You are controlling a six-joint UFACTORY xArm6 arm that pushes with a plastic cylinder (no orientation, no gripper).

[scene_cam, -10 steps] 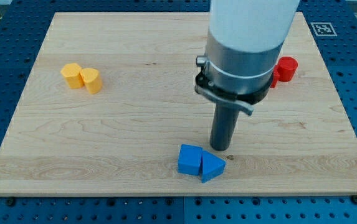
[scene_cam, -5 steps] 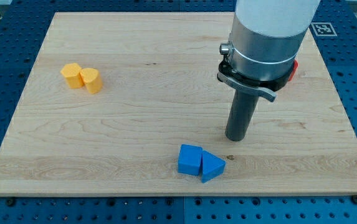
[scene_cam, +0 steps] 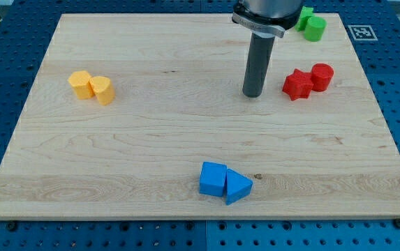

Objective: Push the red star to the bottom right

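The red star (scene_cam: 297,84) lies at the right of the wooden board (scene_cam: 151,146), touching a red cylinder (scene_cam: 322,76) on its right. My tip (scene_cam: 253,94) rests on the board just left of the red star, with a small gap between them. The rod rises straight up out of the view's top.
Two green blocks (scene_cam: 311,24) sit at the top right corner. A yellow block (scene_cam: 80,84) and a yellow cylinder-like block (scene_cam: 102,90) sit together at the left. A blue cube (scene_cam: 213,179) and a blue triangle (scene_cam: 237,187) touch near the bottom middle.
My tip has moved from beside the blue blocks up the board to a spot left of the red star. No block has moved.
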